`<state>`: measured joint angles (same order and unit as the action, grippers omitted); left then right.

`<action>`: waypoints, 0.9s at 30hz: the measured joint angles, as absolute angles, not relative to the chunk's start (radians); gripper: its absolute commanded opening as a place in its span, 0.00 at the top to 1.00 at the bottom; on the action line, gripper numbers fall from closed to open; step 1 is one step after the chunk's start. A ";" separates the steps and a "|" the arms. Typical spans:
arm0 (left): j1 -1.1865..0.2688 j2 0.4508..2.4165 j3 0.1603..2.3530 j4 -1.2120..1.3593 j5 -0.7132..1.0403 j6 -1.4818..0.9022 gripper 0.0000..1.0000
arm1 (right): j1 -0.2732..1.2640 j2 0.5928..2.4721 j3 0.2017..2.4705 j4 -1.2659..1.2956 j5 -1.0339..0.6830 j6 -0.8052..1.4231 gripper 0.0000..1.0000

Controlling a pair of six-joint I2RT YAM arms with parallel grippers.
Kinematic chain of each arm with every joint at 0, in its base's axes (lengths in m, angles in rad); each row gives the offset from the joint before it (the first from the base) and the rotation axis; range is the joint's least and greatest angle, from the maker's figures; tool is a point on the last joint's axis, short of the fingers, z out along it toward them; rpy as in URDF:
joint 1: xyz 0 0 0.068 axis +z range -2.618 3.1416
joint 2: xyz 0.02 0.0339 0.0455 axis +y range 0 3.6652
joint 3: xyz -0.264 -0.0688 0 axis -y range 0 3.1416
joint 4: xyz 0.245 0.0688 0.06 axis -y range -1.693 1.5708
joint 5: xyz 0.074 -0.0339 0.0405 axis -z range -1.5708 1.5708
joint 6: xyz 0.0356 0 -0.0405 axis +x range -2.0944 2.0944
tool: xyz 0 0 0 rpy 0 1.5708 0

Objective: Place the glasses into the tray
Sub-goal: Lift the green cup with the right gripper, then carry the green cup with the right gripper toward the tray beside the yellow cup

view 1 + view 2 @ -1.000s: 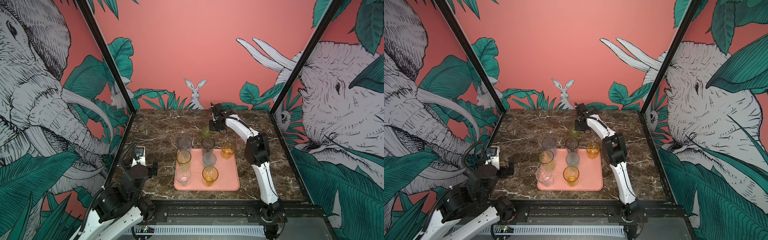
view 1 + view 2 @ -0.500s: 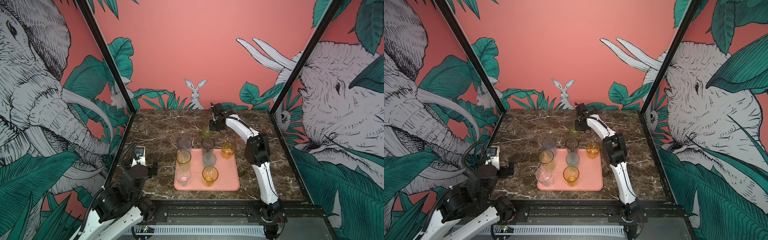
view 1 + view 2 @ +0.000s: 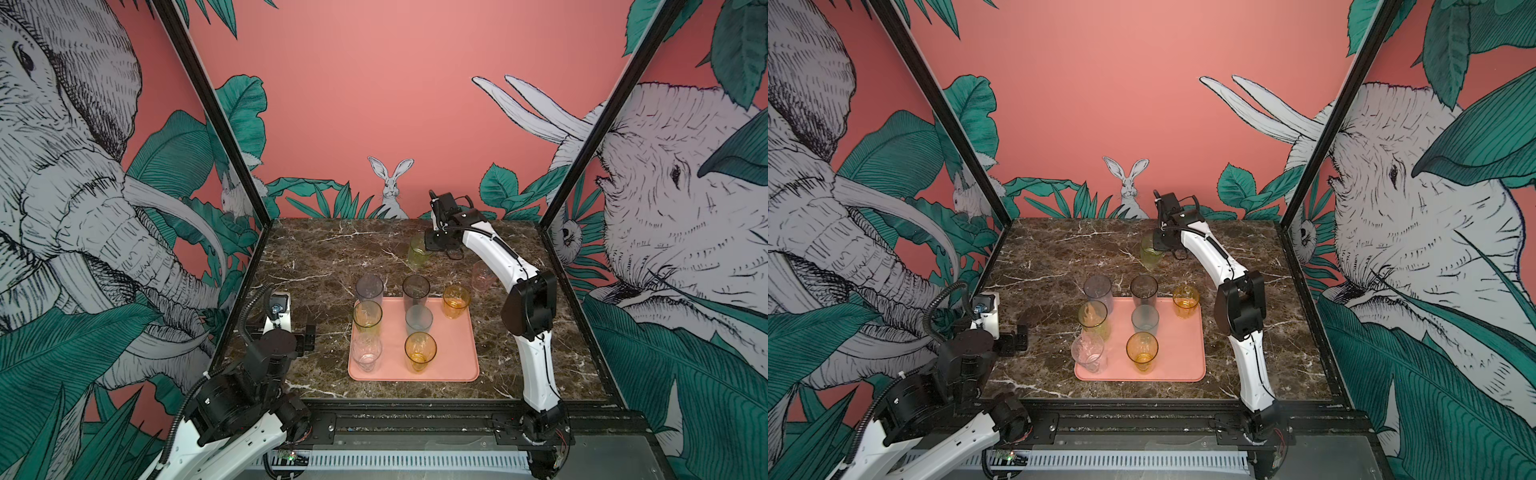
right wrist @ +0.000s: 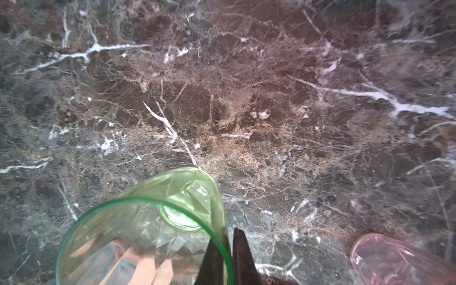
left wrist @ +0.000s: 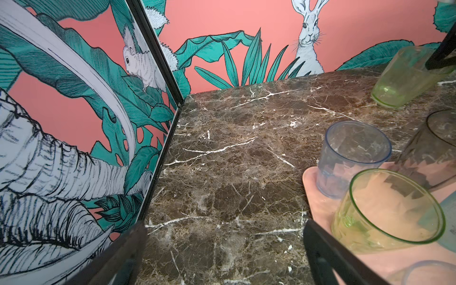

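The salmon-pink tray (image 3: 457,357) lies at the table's middle front with several glasses standing on it, among them a grey one (image 3: 369,287), a smoky dark one (image 3: 415,289) and an amber one (image 3: 420,352). My right gripper (image 4: 228,246) is far back on the table, shut on the rim wall of a green glass (image 4: 148,222), one finger inside and one outside. That green glass (image 3: 417,251) hangs tilted; whether its base touches the marble I cannot tell. A pink glass (image 3: 482,274) stands on the table right of the tray. My left gripper (image 5: 225,246) is open over bare marble, left of the tray.
The enclosure's left wall (image 5: 162,138) runs close beside my left gripper. In the left wrist view, the grey glass (image 5: 355,158) and a yellow-green glass (image 5: 385,212) stand at the tray's far left corner. My right arm (image 3: 528,307) arches over the table right of the tray.
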<state>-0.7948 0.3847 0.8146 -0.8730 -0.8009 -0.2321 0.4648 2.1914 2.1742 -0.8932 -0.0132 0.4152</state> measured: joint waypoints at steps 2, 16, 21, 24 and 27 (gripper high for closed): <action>-0.795 0.385 0.815 -0.873 -0.801 -0.232 0.00 | 0.465 2.169 2.174 -0.907 -0.007 0.411 1.00; -0.795 0.394 0.815 -0.851 -0.777 -0.236 0.01 | 0.464 2.002 2.174 -1.007 0.042 0.369 1.00; -0.795 0.416 0.815 -0.830 -0.768 -0.246 0.01 | 0.464 1.930 2.149 -1.031 0.057 0.358 1.00; -0.795 0.417 0.815 -0.809 -0.768 -0.248 0.00 | 0.464 1.885 2.115 -1.045 0.067 0.351 1.00; -0.795 0.417 0.815 -0.779 -0.772 -0.251 0.01 | 0.464 1.844 2.073 -1.061 0.072 0.348 1.00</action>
<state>-0.7948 0.4171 0.8146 -0.7792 -0.7719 -0.2512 0.4637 1.8439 2.0731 -1.0607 0.0719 0.3485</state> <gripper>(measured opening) 0.994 0.074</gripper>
